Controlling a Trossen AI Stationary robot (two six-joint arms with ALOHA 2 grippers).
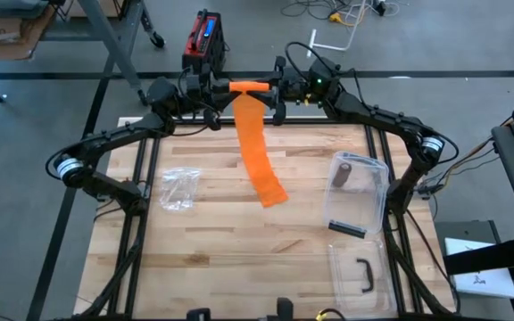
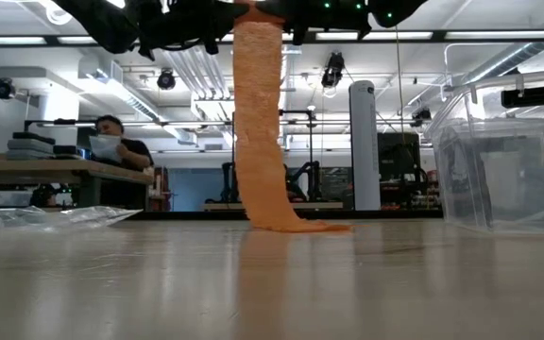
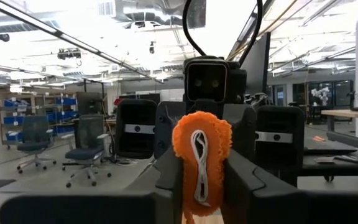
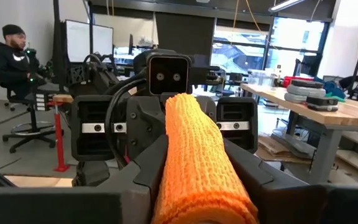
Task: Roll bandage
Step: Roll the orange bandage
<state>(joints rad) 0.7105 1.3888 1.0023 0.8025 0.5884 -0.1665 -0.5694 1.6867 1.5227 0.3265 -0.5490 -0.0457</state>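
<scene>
Two arms meet above the wooden table's [image 1: 239, 241] far edge, their grippers cut off at the top of the low view. One orange bandage [image 1: 255, 147] – rolled end clenched between left gripper [image 1: 211, 92] and right gripper [image 1: 279, 92], each gripping one end – hangs to the tabletop, beside one clear container, its lid and one plastic bag [image 1: 178, 188]

Fluorescent strips [image 2: 149, 40] are glowing along the open ceiling, ducts [image 2: 196, 71] running beneath them. A person [image 2: 113, 142] is sitting behind a desk [image 2: 36, 168]; another [image 4: 14, 59] is sitting on a chair near monitors [image 4: 91, 38]. Office chairs [image 3: 86, 140] are standing on grey floor [image 1: 43, 98]. Windows [image 4: 241, 53] are letting daylight in.
</scene>
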